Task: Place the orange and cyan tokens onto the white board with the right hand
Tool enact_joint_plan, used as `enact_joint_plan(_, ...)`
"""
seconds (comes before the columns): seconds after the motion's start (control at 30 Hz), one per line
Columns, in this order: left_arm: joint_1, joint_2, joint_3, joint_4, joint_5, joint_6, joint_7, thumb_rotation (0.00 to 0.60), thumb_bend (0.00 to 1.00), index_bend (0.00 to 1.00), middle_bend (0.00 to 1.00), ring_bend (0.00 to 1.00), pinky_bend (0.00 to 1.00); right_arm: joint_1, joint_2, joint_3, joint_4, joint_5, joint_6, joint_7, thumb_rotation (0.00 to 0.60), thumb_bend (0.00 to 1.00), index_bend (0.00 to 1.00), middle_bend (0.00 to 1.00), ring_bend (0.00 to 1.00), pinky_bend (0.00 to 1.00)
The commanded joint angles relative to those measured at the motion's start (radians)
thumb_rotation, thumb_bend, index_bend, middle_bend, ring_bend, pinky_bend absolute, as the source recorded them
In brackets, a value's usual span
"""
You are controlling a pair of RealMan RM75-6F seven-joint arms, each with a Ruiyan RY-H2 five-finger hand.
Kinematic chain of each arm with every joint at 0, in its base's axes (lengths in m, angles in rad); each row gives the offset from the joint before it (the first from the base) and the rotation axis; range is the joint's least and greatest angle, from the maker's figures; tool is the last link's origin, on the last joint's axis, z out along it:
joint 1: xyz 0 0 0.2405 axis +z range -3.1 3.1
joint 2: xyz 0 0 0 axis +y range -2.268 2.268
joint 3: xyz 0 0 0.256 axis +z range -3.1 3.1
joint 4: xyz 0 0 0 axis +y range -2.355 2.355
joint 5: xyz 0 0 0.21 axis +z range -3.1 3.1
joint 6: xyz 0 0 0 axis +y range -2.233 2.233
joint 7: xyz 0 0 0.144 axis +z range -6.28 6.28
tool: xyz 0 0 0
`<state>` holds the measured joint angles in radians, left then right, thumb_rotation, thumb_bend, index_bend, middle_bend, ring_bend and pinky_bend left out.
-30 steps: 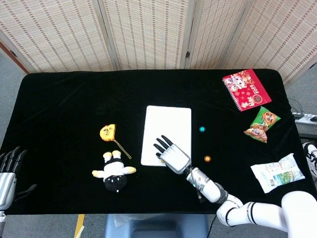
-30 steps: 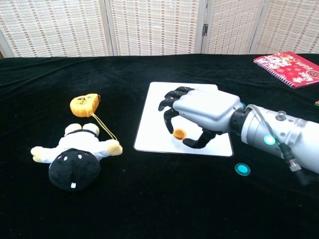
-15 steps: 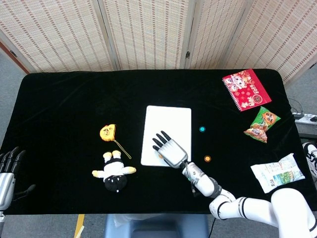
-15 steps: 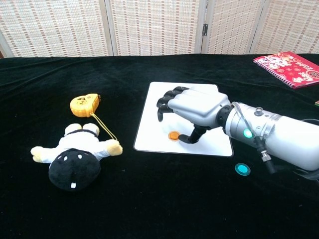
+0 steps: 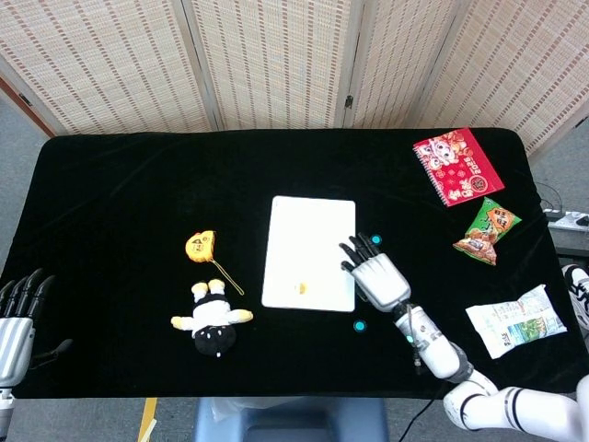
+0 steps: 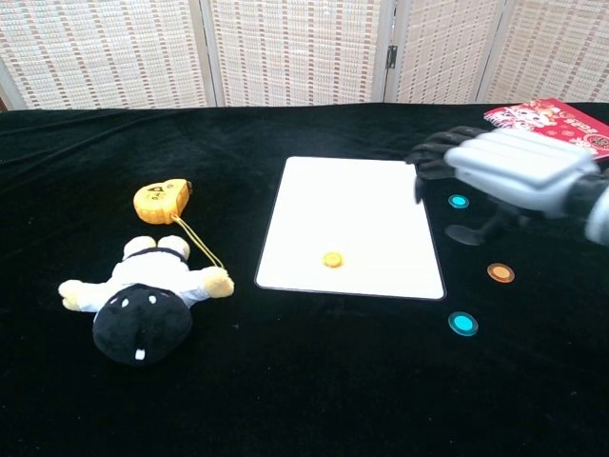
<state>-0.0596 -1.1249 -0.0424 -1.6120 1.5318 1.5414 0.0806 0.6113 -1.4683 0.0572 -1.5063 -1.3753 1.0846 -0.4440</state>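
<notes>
The left hand [image 5: 18, 313] waits at the near left edge of the desk [image 5: 120, 184], fingers apart, holding nothing. One orange token [image 6: 332, 259] lies on the white board [image 6: 352, 190]. Right of the board, the right hand [image 6: 514, 171] hovers, fingers spread and empty, above two cyan tokens [image 6: 459, 202] [image 6: 463, 324] and another orange token [image 6: 500, 273]. They look small, flat, light and slippery, so pinch the edges. The red book [image 5: 456, 166] has writing too small to read.

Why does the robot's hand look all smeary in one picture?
In the chest view the right hand is streaky with motion blur, while the white board and the orange token on it stay sharp. In the head view that hand looks crisper.
</notes>
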Motion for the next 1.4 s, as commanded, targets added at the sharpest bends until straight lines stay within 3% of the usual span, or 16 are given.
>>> enact_joint_plan(0.03,-0.001,0.0,0.0,-0.001,-0.001,-0.002,0.001,0.6,0.07,0.0,0.0,0.0,0.0,-0.051,0.049,-0.042,-0.017,-0.011,0.026,0.05,0.6,0.3,0.35,0.09,0.01,0.0)
enact_joint_plan(0.37,-0.006,0.003,0.001,-0.009,0.009,-0.001,0.005,0.6,0.07,0.0,0.0,0.0,0.0,-0.111,0.038,-0.084,0.079,-0.018,0.023,0.137,0.6,0.3,0.35,0.09,0.0,0.0)
enact_joint_plan(0.77,0.003,0.01,0.004,-0.018,0.001,0.006,0.008,0.6,0.07,0.0,0.0,0.0,0.0,-0.109,-0.044,-0.069,0.206,-0.024,-0.017,0.179,0.6,0.3,0.36,0.1,0.01,0.0)
enact_joint_plan(1.4,0.004,0.011,0.005,-0.014,-0.002,0.003,0.002,0.6,0.07,0.0,0.0,0.0,0.0,-0.112,-0.084,-0.057,0.26,-0.039,-0.034,0.177,0.6,0.3,0.39,0.11,0.02,0.0)
